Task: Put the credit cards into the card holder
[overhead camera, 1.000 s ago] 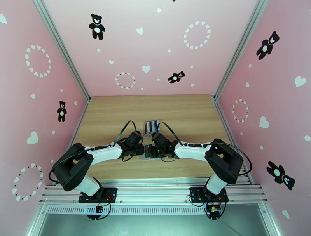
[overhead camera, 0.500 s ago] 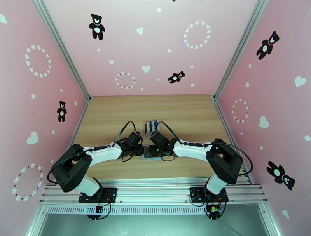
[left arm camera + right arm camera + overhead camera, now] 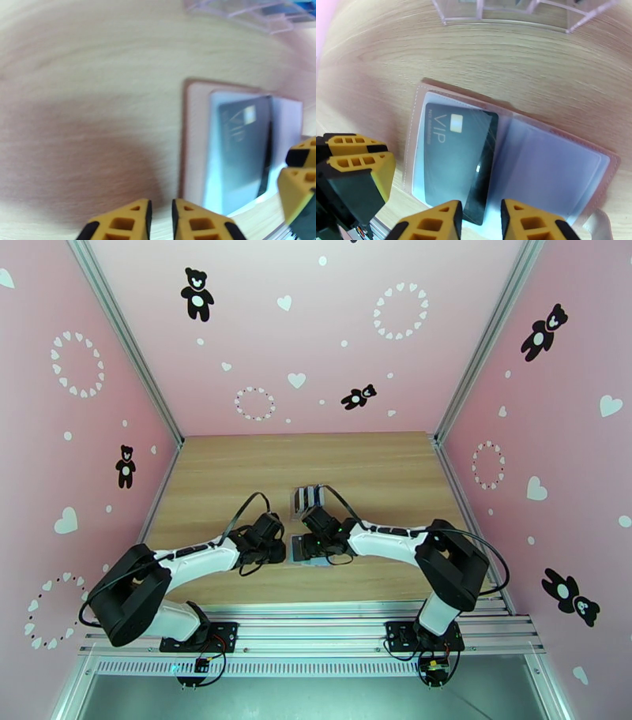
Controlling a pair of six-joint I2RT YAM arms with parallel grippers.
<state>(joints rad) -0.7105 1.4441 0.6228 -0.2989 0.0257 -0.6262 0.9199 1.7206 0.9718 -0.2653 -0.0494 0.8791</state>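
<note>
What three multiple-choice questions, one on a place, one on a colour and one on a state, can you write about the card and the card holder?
1. Where does the dark card lie?
A. On the bare table, far from the holder
B. On the card holder
C. Inside the clear stand

2. What colour is this card?
A. Dark grey to black
B. Bright red
C. Yellow

3. In what state is the card holder?
A. Shut and snapped
B. Standing upright on its edge
C. Open and lying flat

Answers:
1 B: in the right wrist view the dark card rests on one page of the card holder.
2 A: its face is dark, with pale "VIP" letters.
3 C: both clear pages lie spread on the table.
</note>
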